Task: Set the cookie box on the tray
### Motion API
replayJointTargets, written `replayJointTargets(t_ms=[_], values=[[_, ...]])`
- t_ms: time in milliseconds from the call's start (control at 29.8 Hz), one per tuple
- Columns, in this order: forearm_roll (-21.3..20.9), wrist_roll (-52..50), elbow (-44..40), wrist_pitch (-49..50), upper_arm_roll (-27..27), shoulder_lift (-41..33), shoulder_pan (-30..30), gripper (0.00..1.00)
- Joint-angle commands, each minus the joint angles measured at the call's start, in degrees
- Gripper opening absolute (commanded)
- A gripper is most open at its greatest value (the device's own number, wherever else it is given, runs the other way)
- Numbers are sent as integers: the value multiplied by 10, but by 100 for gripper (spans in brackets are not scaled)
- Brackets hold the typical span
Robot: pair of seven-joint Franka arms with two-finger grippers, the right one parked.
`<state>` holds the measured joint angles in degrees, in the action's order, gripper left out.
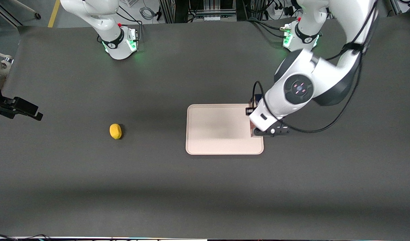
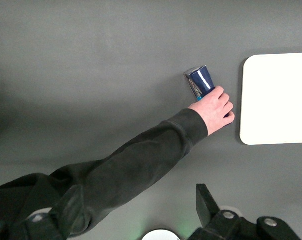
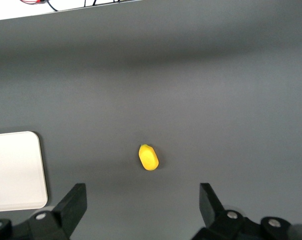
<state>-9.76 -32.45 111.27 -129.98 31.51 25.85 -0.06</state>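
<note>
In the front view my left gripper [image 1: 258, 129] hangs over the tray's [image 1: 221, 129] edge nearest the working arm. The arm hides most of the cookie box [image 1: 251, 129] there; only a reddish-brown side and a dark blue top show under the wrist. In the left wrist view the dark blue cookie box [image 2: 199, 82] lies on the grey table beside the pale tray [image 2: 278, 100], with a person's hand [image 2: 214, 107] on it. There my gripper [image 2: 136, 202] is far from the box, its fingers wide apart with nothing gripped.
A small yellow lemon-like object [image 1: 115, 131] lies on the table toward the parked arm's end, also in the right wrist view [image 3: 149, 157]. A person's dark-sleeved arm [image 2: 136, 160] reaches across the left wrist view; it does not show in the front view.
</note>
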Motion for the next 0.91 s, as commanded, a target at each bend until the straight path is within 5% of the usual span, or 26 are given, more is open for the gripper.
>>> replayJointTargets(t_ms=[0, 134, 201, 503, 872], values=[[-11, 3, 25, -38, -6, -2, 3, 28], [-11, 2, 25, -39, -6, 1, 3, 84], [-11, 0, 25, -39, -7, 1, 4, 100], [-10, -53, 4, 15, -22, -69, 7, 100], [-1, -37, -186, 313, -47, -152, 16, 100]])
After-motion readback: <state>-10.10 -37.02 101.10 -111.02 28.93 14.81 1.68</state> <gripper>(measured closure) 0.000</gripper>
